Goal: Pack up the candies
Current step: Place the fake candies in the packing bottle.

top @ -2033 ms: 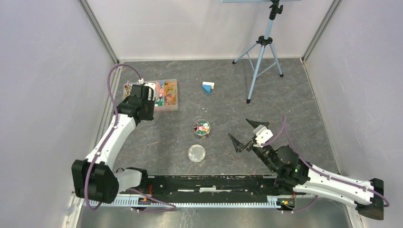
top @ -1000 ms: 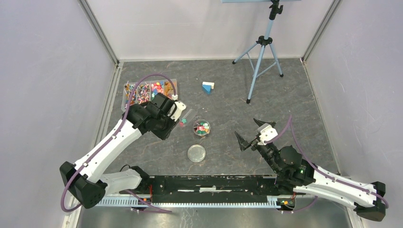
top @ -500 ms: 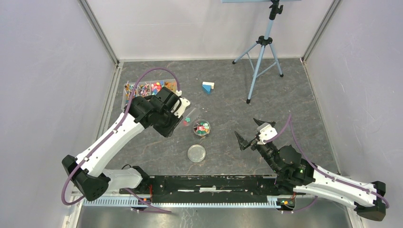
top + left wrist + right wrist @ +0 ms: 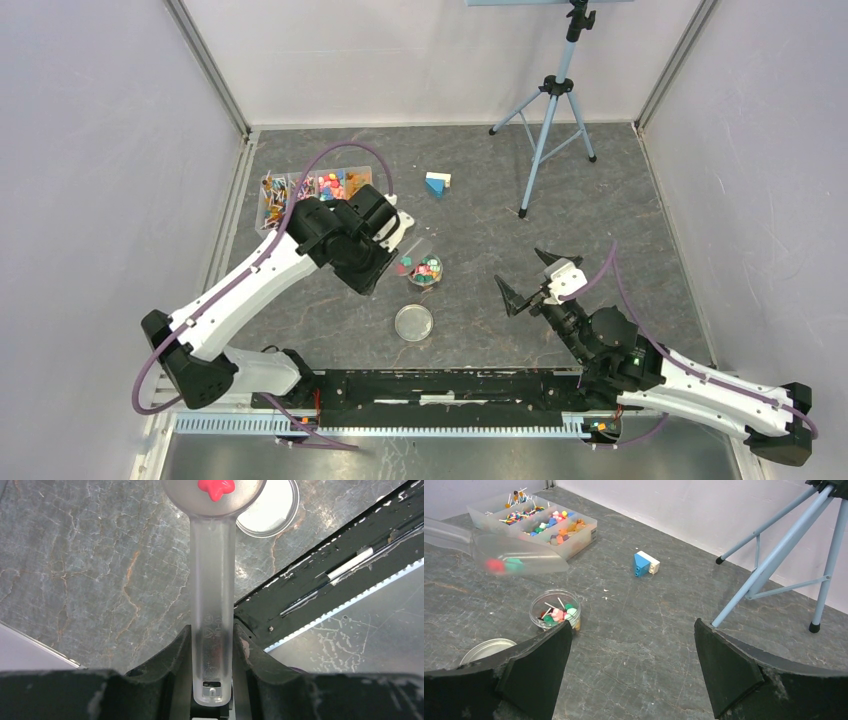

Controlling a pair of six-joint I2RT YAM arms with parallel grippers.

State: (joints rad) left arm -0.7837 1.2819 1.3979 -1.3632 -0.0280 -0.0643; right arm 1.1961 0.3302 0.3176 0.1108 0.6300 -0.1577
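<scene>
Clear plastic scoop [image 4: 212, 595] in the air, one red and one green candy [image 4: 215, 487] riding in its bowl, and the left end effector [image 4: 212, 642] is clamped tight on the handle. The jar [image 4: 534, 616] already holds a good heap of candies [image 4: 556, 614]; more wait in the tray [image 4: 581, 537], and the lid [image 4: 413, 322] lies off on the desk [image 4: 480, 220]. The left arm [image 4: 250, 290] reaches out, elbow bent, scoop tip at the jar's edge. The right end effector [image 4: 526, 278] hangs wide open, empty, well apart.
</scene>
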